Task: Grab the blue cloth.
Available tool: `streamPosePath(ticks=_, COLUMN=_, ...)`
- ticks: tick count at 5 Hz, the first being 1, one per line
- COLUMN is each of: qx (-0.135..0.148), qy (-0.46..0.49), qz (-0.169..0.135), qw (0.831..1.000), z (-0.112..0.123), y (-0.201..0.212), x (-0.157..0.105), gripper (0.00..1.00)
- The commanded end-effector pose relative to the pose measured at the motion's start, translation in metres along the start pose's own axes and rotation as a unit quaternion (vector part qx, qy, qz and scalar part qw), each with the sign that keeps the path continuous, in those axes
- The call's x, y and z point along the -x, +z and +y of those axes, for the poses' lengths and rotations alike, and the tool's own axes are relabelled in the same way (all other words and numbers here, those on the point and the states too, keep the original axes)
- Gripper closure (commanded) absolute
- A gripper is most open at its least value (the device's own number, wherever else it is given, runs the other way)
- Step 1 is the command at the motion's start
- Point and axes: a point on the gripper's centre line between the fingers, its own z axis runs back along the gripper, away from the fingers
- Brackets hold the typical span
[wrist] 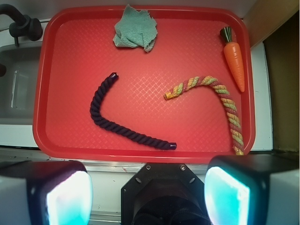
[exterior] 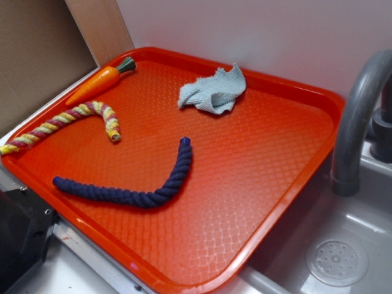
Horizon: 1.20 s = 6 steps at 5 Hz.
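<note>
The gripper [wrist: 149, 187] shows only in the wrist view, at the bottom of the picture. Its two fingers [wrist: 61, 197] are wide apart and hold nothing. It hangs high, above the near edge of the red tray [wrist: 51, 70], well away from everything on it.

Going left to right in the wrist view: a dark tap [wrist: 21, 26] and a grey sink [wrist: 16, 93] sit beside the tray. Next comes the navy rope [wrist: 119, 126], lying in a bend. Behind it, near the far edge of the tray, is the blue cloth [wrist: 135, 32]. Then comes the yellow and pink rope [wrist: 220, 101], and last the toy carrot [wrist: 233, 56] in the far corner.

What could go wrong? The navy rope is blue too, and it lies between the gripper and the cloth. The gripper could go for the rope by mistake, or bump it on the way. The cloth is also close to the tray's raised rim, so a finger could hit the rim. If the fingers stop too high, they may catch only a tiny fold and the cloth could slip out.

The cloth is pale blue-grey, small, soft and scrunched up. It has thin ribs and ragged corners that stick up.
</note>
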Motion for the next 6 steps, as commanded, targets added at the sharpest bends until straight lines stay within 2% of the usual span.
streamPosePath(ticks=1, qx=0.000, qy=0.000, qz=0.000, qw=1.000, z=0.000, y=0.000, x=0.000, gripper=0.00)
streamPosePath(ticks=2, qx=0.020, qy=-0.033, qz=-0.032, qw=0.999, z=-0.016, y=-0.044, x=-0.045, gripper=0.00)
streamPosePath(ticks=3, qx=0.021, qy=-0.095, qz=-0.096, qw=0.991, z=-0.036, y=-0.074, x=-0.081, gripper=0.00)
streamPosePath(ticks=4, qx=0.000, qy=-0.121, qz=-0.101, qw=0.988, z=-0.034, y=-0.127, x=-0.121, gripper=0.00)
streamPosePath(ticks=5, qx=-0.040, qy=-0.102, qz=-0.108, qw=0.988, z=-0.023, y=-0.141, x=-0.138, gripper=0.00)
streamPosePath(ticks=6, qx=-0.045, qy=-0.085, qz=-0.115, qw=0.989, z=-0.005, y=-0.157, x=-0.159, gripper=0.00)
